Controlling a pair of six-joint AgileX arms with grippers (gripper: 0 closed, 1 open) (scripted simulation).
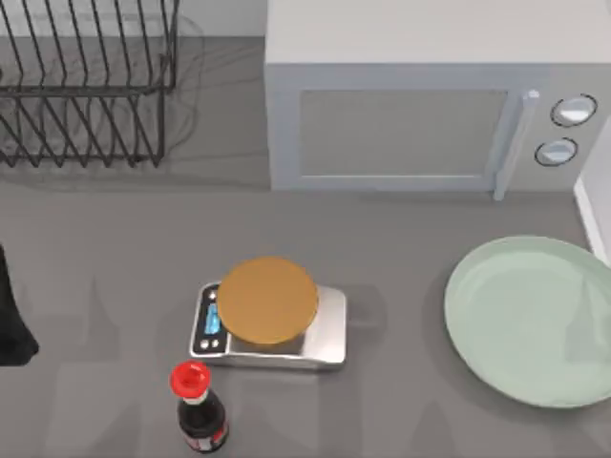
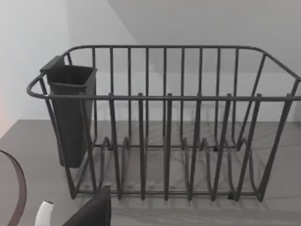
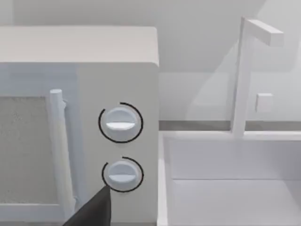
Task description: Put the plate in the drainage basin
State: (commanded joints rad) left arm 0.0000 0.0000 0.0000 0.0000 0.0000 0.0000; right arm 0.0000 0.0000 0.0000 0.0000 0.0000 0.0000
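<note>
The plate [image 1: 530, 320] lies flat beside the drainage basin [image 1: 592, 215].

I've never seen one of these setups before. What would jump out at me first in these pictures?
Probably the big pale green plate at the table's right side, with the grey microwave behind it. Near the middle sits a silver kitchen scale topped by an orange-brown disc, with a red-capped dark bottle in front. A black wire dish rack stands in the back left corner.
</note>
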